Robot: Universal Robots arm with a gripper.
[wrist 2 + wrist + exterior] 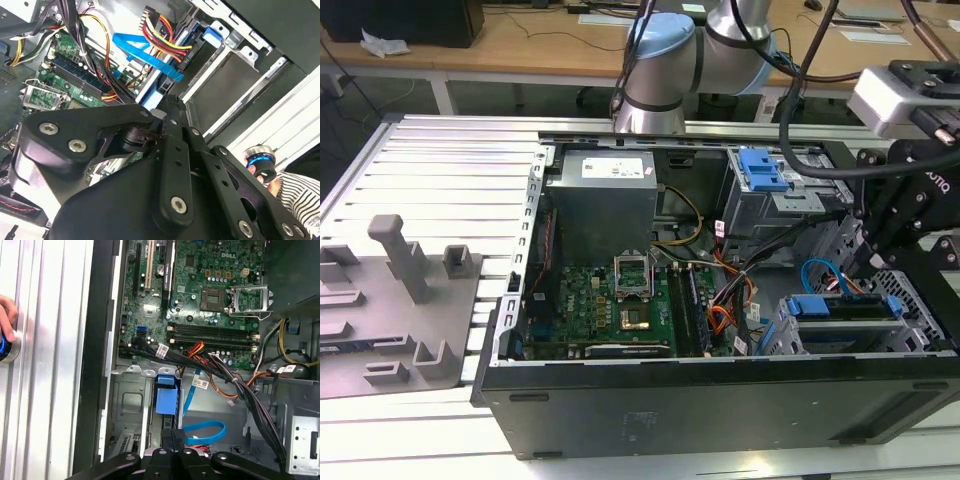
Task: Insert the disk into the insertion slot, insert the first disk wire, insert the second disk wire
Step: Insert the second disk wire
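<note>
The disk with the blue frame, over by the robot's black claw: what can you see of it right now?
The disk sits in the insertion slot, the low grey perforated metal cage at the exterior view's right inside the open computer case. It stands on edge. Its bright blue plastic carrier edge and handle show most, above a strip of the dark drive body; in the first wrist view the blue handle stands out between grey metal walls. The gripper hangs just above it. A loose blue flat cable curls beside it.

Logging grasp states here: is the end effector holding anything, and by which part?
Holding nothing. The end effector is down at the blue carrier of the disk in the insertion slot.
</note>
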